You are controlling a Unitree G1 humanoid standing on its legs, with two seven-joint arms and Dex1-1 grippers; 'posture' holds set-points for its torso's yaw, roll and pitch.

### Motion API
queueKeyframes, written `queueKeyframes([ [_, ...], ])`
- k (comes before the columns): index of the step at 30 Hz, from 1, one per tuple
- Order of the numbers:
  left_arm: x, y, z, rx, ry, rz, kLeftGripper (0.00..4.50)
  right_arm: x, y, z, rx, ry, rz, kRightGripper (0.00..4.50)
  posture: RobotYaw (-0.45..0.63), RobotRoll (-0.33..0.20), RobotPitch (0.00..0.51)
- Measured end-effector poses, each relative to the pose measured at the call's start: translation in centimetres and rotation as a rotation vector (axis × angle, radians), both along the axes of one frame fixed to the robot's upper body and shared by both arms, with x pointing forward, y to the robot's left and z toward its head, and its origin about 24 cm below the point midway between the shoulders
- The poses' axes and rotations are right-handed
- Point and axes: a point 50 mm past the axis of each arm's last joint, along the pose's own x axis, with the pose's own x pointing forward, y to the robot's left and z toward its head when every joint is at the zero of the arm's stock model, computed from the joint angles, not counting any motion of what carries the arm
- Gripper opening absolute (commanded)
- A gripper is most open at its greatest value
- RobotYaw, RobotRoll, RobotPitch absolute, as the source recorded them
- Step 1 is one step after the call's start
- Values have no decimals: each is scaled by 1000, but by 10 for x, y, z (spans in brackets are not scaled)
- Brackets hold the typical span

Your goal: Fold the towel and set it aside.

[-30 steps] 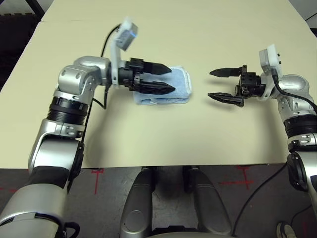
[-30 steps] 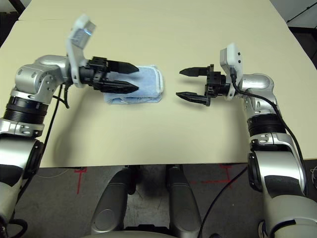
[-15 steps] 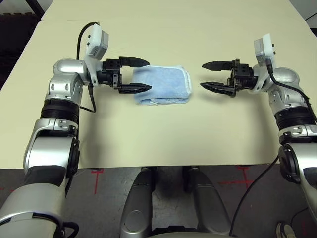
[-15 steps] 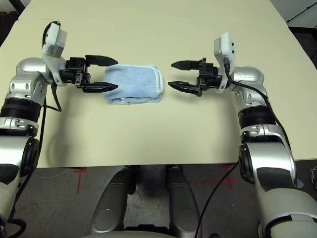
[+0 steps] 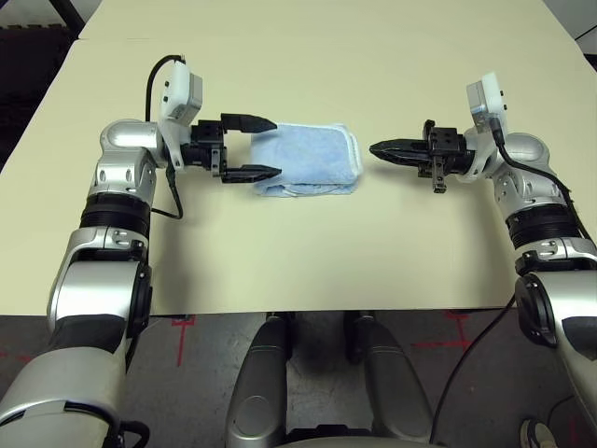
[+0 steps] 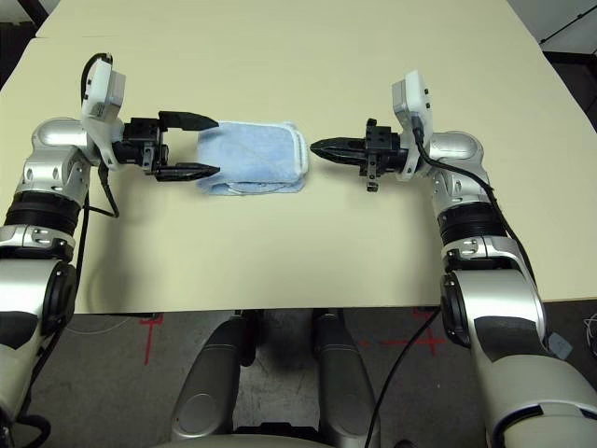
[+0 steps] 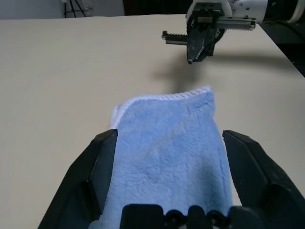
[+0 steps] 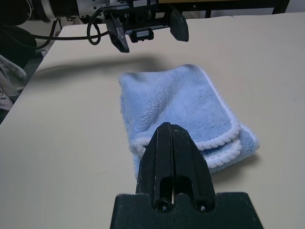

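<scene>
The towel (image 5: 312, 159) lies folded into a small light blue rectangle with white edging on the cream table (image 5: 308, 252), left of centre. My left gripper (image 5: 272, 147) hovers at the towel's left end, open, its two black fingers spread on either side of that end with nothing held. In the left wrist view the towel (image 7: 171, 143) lies between and beyond those fingers. My right gripper (image 5: 377, 148) is shut on nothing, its tip pointing at the towel's right end from a short gap away. In the right wrist view the closed fingers (image 8: 169, 143) point at the towel (image 8: 176, 105).
The table's front edge (image 5: 326, 313) runs below both arms. Bare tabletop stretches behind the towel and to the right of it. Dark floor (image 5: 23, 84) shows past the table's left edge.
My left gripper has drawn back to the left off the towel and stays open. My right gripper has shut and moved left and back, closer to the towel's right end.
</scene>
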Motion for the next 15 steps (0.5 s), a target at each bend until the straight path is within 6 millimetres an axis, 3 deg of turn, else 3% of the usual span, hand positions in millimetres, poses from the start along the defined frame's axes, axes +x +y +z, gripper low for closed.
queueKeyframes([
  [9, -1, -3, -6, 5, 5, -61, 94, 0, 0, 0, 0, 1, 1, 0, 133, 0, 289],
  [15, 0, -4, -8, -12, 44, -60, 11, 1, 8, -2, 20, 13, 10, 0, 132, 0, 298],
])
